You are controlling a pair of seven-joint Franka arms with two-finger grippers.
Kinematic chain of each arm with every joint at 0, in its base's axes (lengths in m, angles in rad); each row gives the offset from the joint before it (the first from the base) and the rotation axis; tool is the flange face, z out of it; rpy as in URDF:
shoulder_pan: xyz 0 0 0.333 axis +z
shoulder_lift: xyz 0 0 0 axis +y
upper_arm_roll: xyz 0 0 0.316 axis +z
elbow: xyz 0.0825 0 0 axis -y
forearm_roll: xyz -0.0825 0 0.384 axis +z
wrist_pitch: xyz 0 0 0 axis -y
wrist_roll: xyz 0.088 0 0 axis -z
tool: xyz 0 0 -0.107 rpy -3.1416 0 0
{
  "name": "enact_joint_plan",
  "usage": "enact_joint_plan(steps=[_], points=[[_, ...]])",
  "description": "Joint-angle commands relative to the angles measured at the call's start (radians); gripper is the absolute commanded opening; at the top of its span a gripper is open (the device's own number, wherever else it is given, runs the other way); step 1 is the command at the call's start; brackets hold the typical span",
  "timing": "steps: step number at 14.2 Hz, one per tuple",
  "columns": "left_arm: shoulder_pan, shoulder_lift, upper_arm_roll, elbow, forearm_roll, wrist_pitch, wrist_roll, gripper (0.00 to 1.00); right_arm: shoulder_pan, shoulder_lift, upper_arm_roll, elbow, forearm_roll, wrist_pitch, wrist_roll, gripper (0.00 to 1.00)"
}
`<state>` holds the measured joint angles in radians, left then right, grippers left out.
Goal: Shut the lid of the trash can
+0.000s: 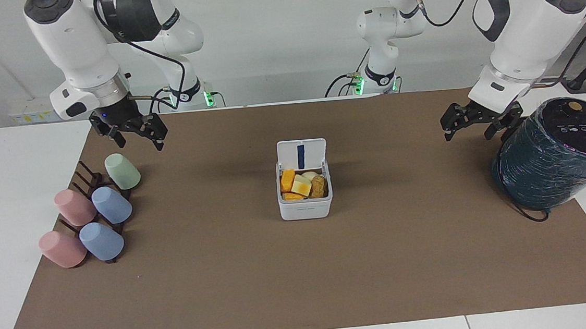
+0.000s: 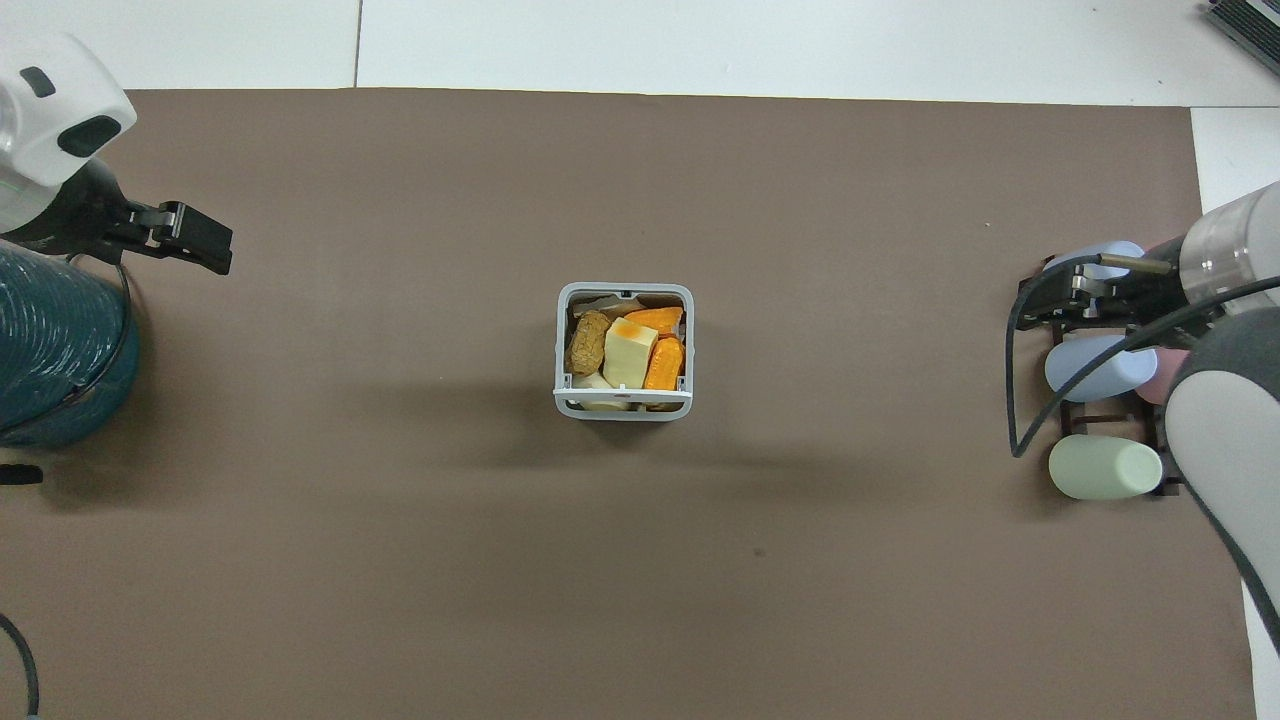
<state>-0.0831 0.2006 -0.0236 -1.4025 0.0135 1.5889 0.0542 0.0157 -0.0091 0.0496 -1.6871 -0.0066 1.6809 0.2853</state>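
While lid (image 1: 301, 154) stands upright, cups (image 1: 112, 205) under spread right tool (image 1: 134, 136); left tool (image 1: 473, 125) spread beside cylinder (image 1: 559, 159).

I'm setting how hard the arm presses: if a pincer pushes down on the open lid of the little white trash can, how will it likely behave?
The lid stands upright on the edge nearer the robots, so it would probably swing down easily on its hinge. The trash can looks small and light despite the food pieces inside, so a sideways shove may slide or tip it.
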Motion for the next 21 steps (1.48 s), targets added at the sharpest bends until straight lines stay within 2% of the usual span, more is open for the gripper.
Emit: enact_joint_plan(steps=[1,6,8,10,12,14,17,18,21], points=[[-0.004,-0.036,-0.001,-0.05,0.006,0.034,0.01,1.0,-0.011,-0.015,0.003,-0.011,0.019,0.008,-0.021,1.0],[-0.001,-0.041,-0.002,-0.059,0.006,0.023,0.013,1.0,-0.011,-0.014,0.003,-0.011,0.019,0.008,-0.021,1.0],[-0.023,-0.073,-0.004,-0.123,0.006,0.039,-0.002,1.0,-0.011,-0.014,0.003,-0.011,0.019,0.008,-0.021,1.0],[-0.067,-0.087,-0.006,-0.16,0.005,0.072,-0.042,1.0,-0.011,-0.014,0.003,-0.011,0.019,0.008,-0.021,1.0],[-0.127,-0.108,-0.009,-0.205,0.005,0.109,-0.189,1.0,-0.011,-0.014,0.003,-0.011,0.019,0.008,-0.021,1.0],[-0.182,-0.13,-0.01,-0.246,0.0,0.117,-0.223,1.0,-0.011,-0.015,0.003,-0.011,0.019,0.008,-0.021,1.0],[-0.257,-0.162,-0.012,-0.303,-0.01,0.118,-0.229,0.74,-0.011,-0.014,0.003,-0.013,0.019,0.008,-0.021,1.0],[-0.279,-0.168,-0.012,-0.325,-0.01,0.126,-0.25,0.68,-0.011,-0.014,0.003,-0.011,0.019,0.008,-0.021,1.0],[-0.36,-0.204,-0.012,-0.394,-0.012,0.17,-0.374,0.59,-0.011,-0.014,0.003,-0.011,0.019,0.008,-0.021,1.0]])
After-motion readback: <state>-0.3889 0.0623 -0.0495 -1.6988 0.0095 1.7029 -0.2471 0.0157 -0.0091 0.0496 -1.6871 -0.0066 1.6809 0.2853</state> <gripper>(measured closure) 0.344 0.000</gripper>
